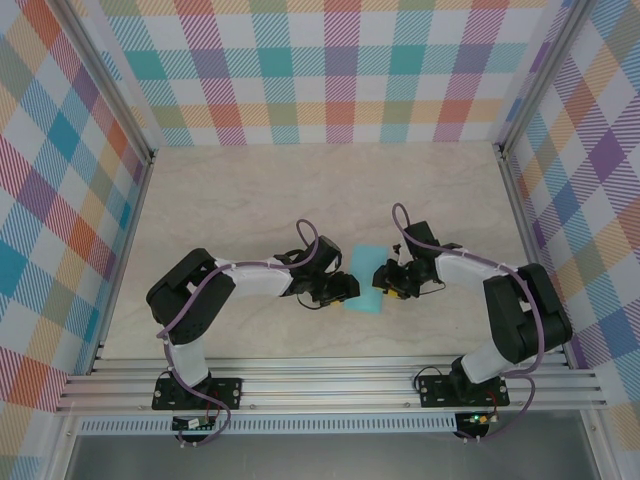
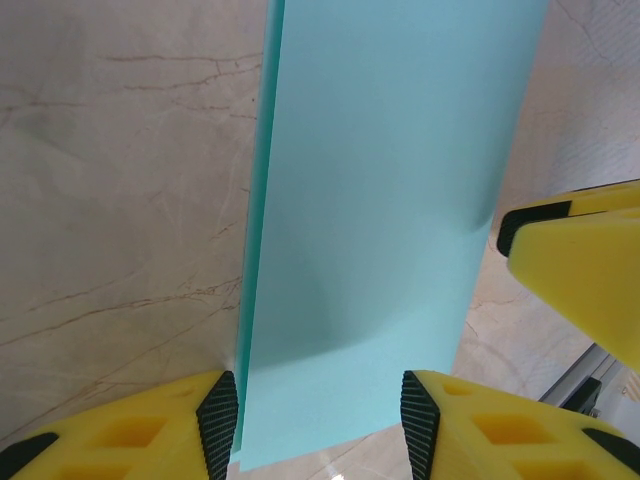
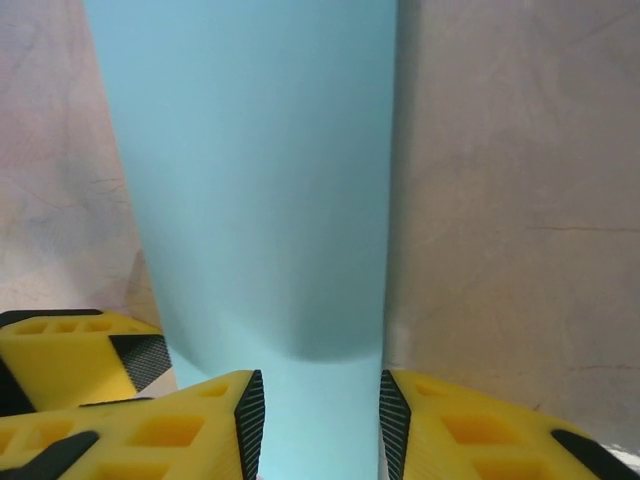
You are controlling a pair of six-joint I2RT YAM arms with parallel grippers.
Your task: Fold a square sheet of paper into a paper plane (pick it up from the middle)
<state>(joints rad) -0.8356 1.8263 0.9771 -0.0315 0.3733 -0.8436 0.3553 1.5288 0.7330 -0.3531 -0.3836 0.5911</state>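
The light-blue square sheet of paper lies on the table between my two grippers, folded double into a narrow strip. In the left wrist view the sheet shows two layers along its left edge. My left gripper is open and straddles the strip's near end, its left pad at the paper's edge. My right gripper is open over the same end of the sheet, which fills the gap between the pads. The two grippers face each other, left gripper and right gripper. The paper plane is out of view.
The tabletop is pale marbled board, walled by chequered panels on three sides. Aluminium rails run along the near edge. The right gripper's yellow finger reaches into the left wrist view, and the left gripper's finger into the right wrist view.
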